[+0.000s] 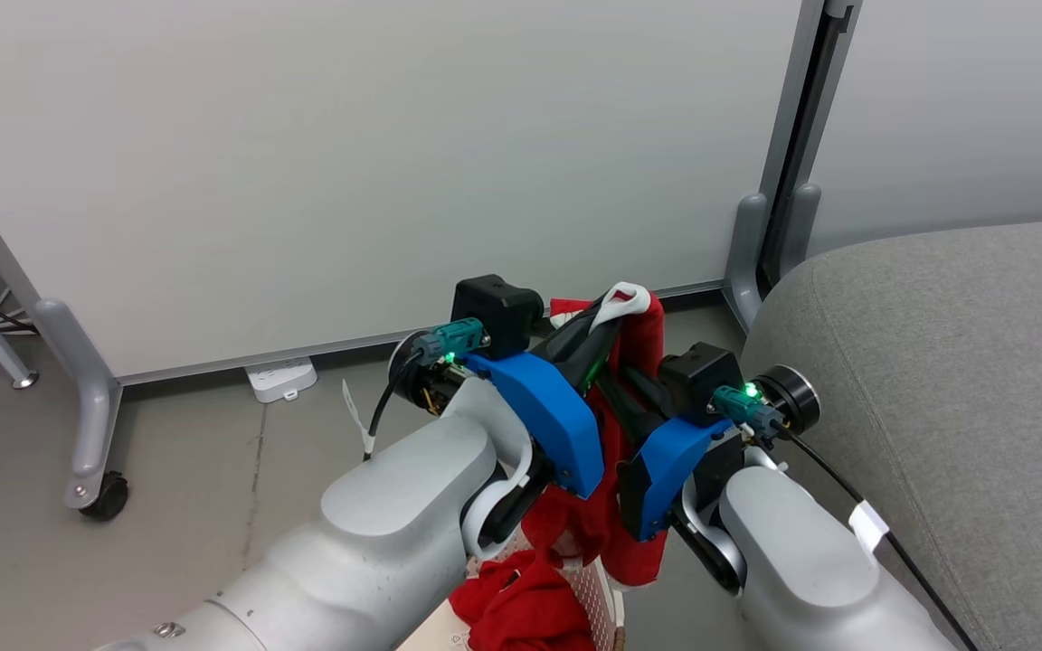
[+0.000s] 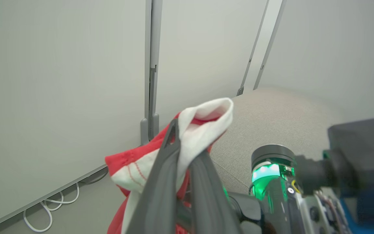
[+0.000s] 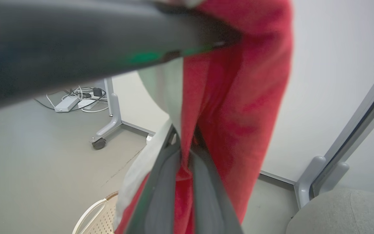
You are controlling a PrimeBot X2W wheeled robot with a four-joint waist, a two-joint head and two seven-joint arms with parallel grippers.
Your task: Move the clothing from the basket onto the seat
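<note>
Left pincer [image 2: 188, 139] and right pincer [image 3: 185, 136] are both pinched tight on the soft red and white clothing [image 1: 643, 334], held up just beside the big round grey cloth seat [image 1: 937, 362]. More of it lies in the cream basket [image 1: 589, 588] full of little holes, also near the seat. Smooth grey floor [image 1: 213, 470] and pale wall panels [image 1: 349, 163] are around, and a white power strip [image 1: 281, 378] lies well apart from the seat.

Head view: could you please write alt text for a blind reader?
The left gripper and right gripper, both shut, hold a red, white-trimmed garment above the basket, where more red clothing lies; the grey seat stands right.
</note>
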